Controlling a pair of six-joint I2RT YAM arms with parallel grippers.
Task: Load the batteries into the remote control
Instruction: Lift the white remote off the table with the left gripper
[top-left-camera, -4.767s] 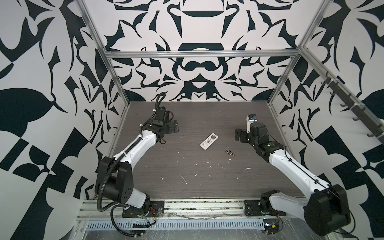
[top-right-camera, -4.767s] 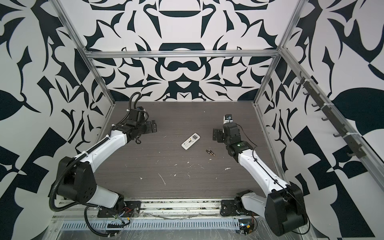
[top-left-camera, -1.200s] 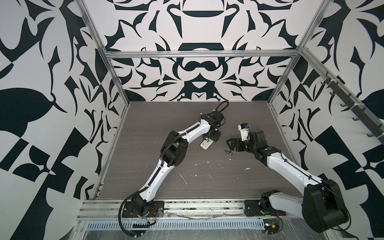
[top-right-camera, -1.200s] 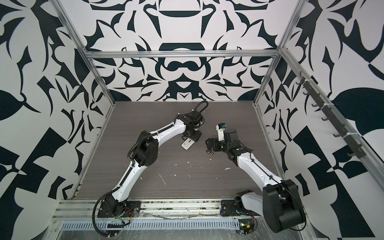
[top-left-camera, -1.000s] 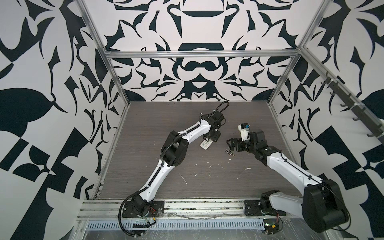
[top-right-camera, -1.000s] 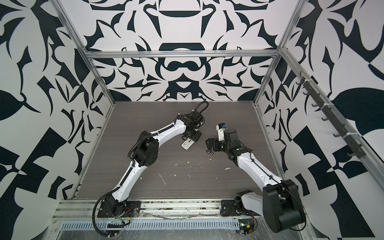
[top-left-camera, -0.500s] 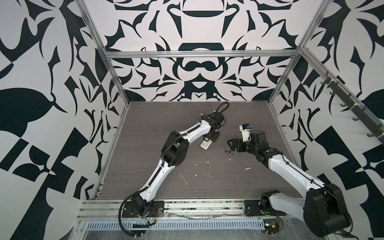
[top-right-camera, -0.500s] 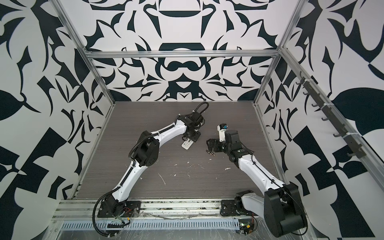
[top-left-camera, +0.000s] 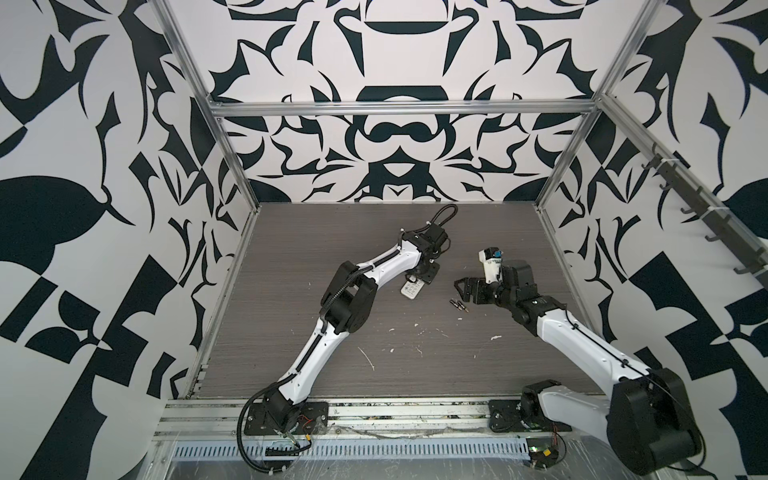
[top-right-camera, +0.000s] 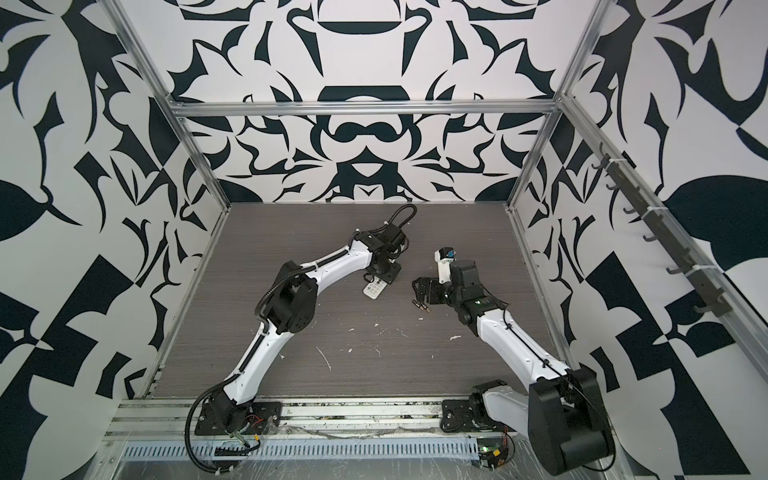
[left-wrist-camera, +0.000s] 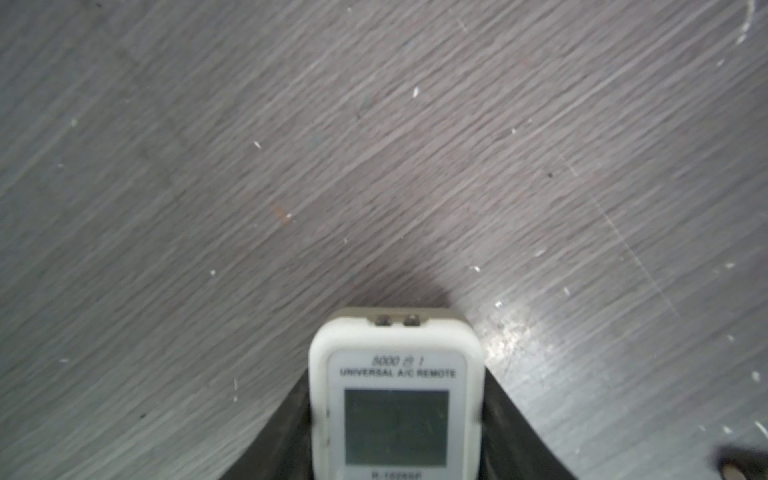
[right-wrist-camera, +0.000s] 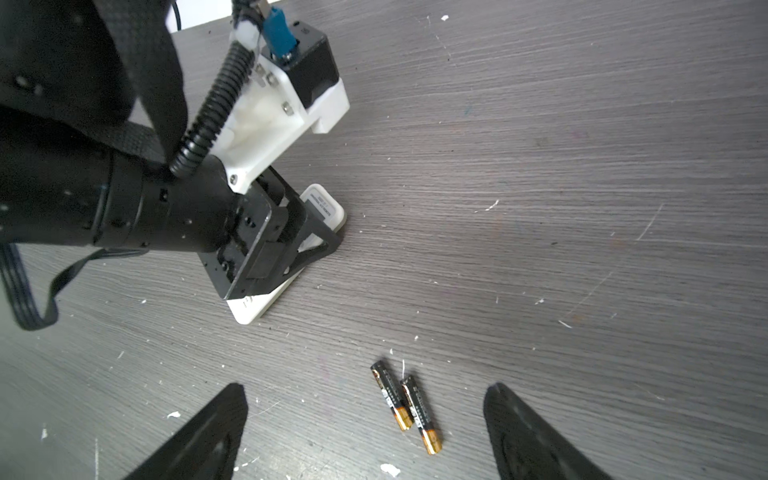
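Clamping the screen-up remote control (left-wrist-camera: 397, 399) by its long sides on the table (top-left-camera: 291, 249), the left gripper (top-left-camera: 424, 277) seemingly readies it for turning over, while the right gripper (right-wrist-camera: 365, 390) hangs spread wide above the batteries (right-wrist-camera: 405, 405), lying side by side at the remote's four o'clock.

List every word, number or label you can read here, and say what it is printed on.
"UNIVERSAL A/C REMOTE": on the remote, above its screen.
"5000 ? 1": on the remote, one line higher; the middle sign is blurred.
Model code below the screen: cut off and blurred, unreadable.
Print on the batteries: too small to read.
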